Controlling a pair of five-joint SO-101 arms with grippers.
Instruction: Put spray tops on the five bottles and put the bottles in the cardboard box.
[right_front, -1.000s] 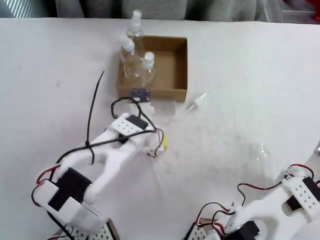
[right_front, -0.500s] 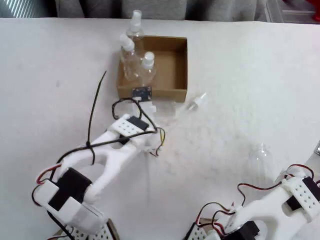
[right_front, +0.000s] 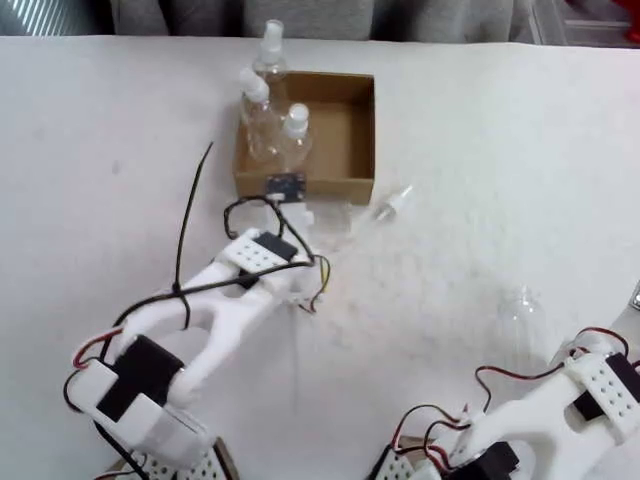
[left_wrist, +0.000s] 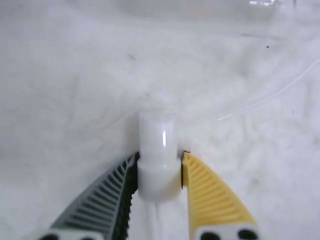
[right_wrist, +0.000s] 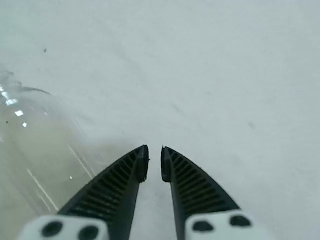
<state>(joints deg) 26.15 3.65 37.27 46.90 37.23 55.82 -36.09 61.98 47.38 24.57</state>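
A white spray top (left_wrist: 157, 150) lies on the table with my left gripper (left_wrist: 157, 160) shut on it, grey finger on one side and yellow finger on the other. The left arm (right_front: 250, 265) lies just in front of the cardboard box (right_front: 350, 185). Three clear bottles with spray tops (right_front: 296, 125) stand at the box's left side. Another spray top (right_front: 393, 205) lies loose on the table right of the box. My right gripper (right_wrist: 152, 162) is shut with nothing in it, beside a clear bottle (right_wrist: 30, 150) without a top, which lies on its side by the right arm (right_front: 522, 318).
A thin clear tube (left_wrist: 270, 97) lies on the table beyond the held spray top. Black cable (right_front: 190, 215) trails left of the left arm. The right half of the box is free. The white tabletop (right_front: 500, 130) stretches open to the right.
The left gripper has edged slightly toward the box. The right arm has barely moved.
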